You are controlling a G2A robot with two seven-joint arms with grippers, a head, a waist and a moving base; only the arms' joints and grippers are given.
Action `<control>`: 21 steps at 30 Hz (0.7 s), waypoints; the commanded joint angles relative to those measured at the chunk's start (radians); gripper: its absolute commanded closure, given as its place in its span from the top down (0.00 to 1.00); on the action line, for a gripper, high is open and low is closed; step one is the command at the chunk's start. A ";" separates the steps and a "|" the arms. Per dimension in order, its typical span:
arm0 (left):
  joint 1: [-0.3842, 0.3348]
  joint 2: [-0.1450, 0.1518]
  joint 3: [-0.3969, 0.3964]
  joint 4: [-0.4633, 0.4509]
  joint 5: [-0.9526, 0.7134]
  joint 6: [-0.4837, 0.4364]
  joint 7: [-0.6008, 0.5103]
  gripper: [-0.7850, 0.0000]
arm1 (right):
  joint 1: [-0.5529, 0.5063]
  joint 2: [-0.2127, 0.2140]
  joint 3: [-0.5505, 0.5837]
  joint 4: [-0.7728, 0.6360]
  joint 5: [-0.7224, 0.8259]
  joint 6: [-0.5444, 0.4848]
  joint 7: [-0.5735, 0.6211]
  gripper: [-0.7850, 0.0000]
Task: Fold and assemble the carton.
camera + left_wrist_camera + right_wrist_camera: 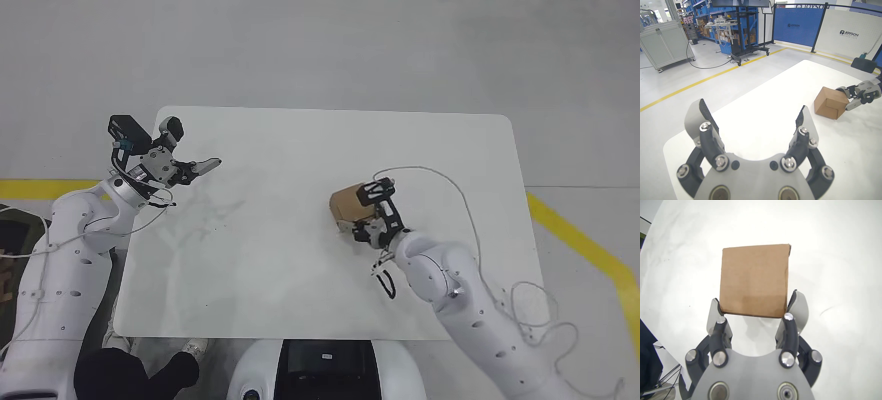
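The right pincer [755, 298] is clenched on the carton's [753, 275] near edge, the closed-up box held up straight ahead of it off the table [300, 270]; the left pincer [752, 108] hangs released, the carton well apart ahead of it; the right arm is nearer

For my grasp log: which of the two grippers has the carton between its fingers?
The right gripper: its fingers clasp the carton at both sides. The left gripper is open, with nothing between its fingers, far from the carton.
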 commanded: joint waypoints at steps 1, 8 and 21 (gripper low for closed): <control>0.000 0.000 0.000 0.000 0.000 0.000 0.000 1.00 | 0.005 -0.003 -0.008 0.009 -0.007 0.005 0.009 0.36; 0.000 0.000 0.000 0.000 0.000 0.000 0.000 1.00 | 0.015 -0.010 -0.012 0.006 -0.004 0.004 0.032 1.00; 0.000 0.000 0.000 0.000 0.000 0.000 0.000 1.00 | -0.086 0.007 0.168 -0.135 0.133 -0.098 -0.095 1.00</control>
